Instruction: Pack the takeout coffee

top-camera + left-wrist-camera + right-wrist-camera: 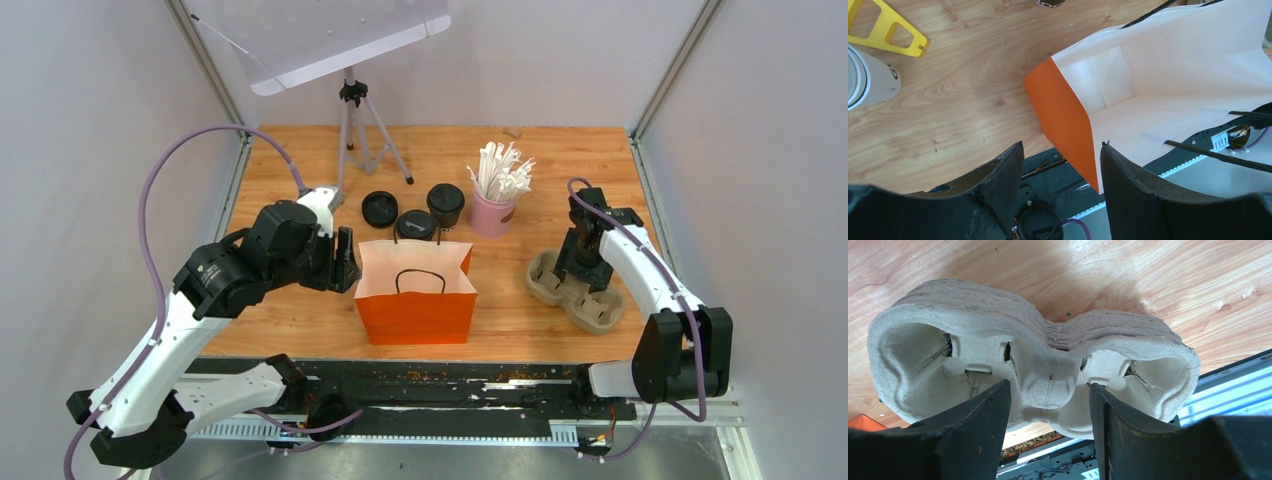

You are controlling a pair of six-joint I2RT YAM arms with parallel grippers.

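— Well, status?
— 2 lidded cups [445,203] and a loose lid are behind the bag [415,300]. Left gripper [1062,145] gapes at its corner; right gripper [1048,387] straddles the tray [1048,335], grip unclear.
— Risk?
— Nudged bag could topple or collapse.

robot lab test cell, white enclosure walls [90,100], wooden table [560,180], tripod [352,125]

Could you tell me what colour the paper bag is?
The bag is orange outside, white inside; clearest in the left wrist view.

The right claw [1050,390], jaws apart, straddles the middle of the pulp cup tray [973,315].
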